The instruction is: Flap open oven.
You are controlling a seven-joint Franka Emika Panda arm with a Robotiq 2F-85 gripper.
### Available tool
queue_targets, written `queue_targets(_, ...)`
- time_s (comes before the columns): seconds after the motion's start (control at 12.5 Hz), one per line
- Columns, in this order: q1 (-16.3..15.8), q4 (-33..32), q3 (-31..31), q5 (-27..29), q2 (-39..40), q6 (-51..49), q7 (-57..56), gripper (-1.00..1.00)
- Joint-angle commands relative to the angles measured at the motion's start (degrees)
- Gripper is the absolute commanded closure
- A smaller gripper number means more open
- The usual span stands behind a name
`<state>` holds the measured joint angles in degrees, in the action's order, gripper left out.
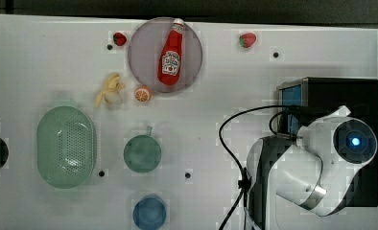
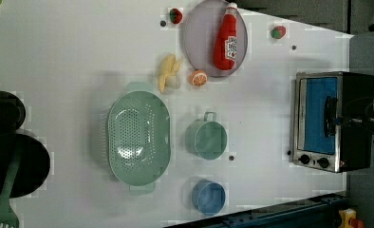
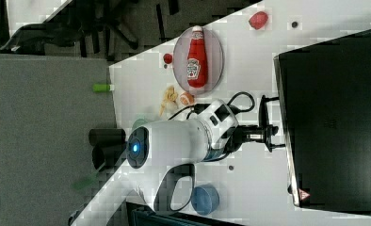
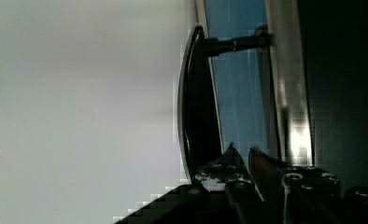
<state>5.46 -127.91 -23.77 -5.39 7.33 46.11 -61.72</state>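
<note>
- Oven stands at the table edge, on the left view's right; blue glass door shut flush in its silver frame; two black knobs on the frame beside the glass.
- Dark bar handle stands off the glass on a short post; gripper sits at one end of it, fingertips close together with a narrow gap, one tip behind the bar against the glass; whether they pinch the bar I cannot tell.
- Arm is over the oven, gripper pointing nearly straight down at the door handle; black cable loops behind the jaws.
- Well away from the jaws: green cup; blue cup; green colander; ketchup bottle lying on a grey plate; banana; orange half; two strawberries.
</note>
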Motion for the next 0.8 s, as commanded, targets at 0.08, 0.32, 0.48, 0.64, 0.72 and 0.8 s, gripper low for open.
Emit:
queue_targets(0.08,-0.5,-0.6,0.5,0.4,0.3,2.2,-2.2,0.65)
queue_targets(0.32,-1.7,-2.2,2.7,0.0,0.3,2.3,-0.9,0.65)
queue_targets(0.48,-3.0,-3.5,4.6,-3.8,0.3,2.7,0.7,0.65)
queue_targets(0.64,-4.1,-4.5,6.2,-10.1,0.4,3.0,7.3,0.65)
queue_targets(0.72,-4.6,-4.9,7.0,-13.4,0.6,3.0,11.8,0.65)
queue_targets(0.8,-5.0,-5.2,7.9,-16.7,1.0,3.0,16.3,0.65)
